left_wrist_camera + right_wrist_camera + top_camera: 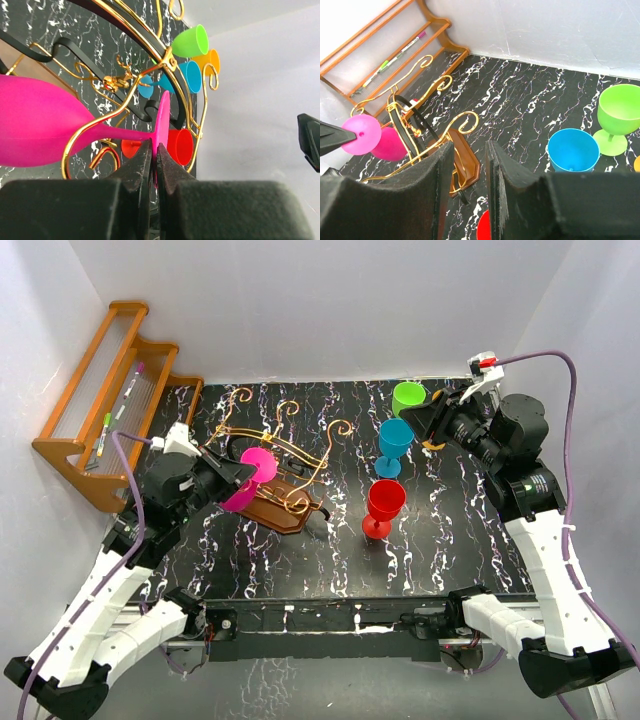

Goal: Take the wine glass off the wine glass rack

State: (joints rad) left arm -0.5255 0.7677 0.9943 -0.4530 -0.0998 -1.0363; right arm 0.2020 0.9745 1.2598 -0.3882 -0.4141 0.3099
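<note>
On the left half of the table, the pink wine glass point(262, 465) hangs upside down in the gold wire rack point(280, 510). Its stem is threaded between two wires, and its bowl points down toward the table. The left claw point(154, 150) is closed on the glass's flat round foot, pinching the thin disc edge-on near its rim. The right claw point(468, 147) hangs above the far right corner with its fingers a little apart, holding nothing. It is near the blue glass point(572, 150) and the green glass point(620, 112), well away from the rack.

To my eye the glass is light coloured plastic, stiff enough and not likely to break. The foot is smooth and thin, though, so such a narrow pinch could let it pivot once the bowl's weight comes free of the wires. The foot looks like the only sensible hold, since the wires cage the stem. I'd expect the glass to need sliding along the wires to their open end. The rack looks light, and a snagged stem might drag it along.
</note>
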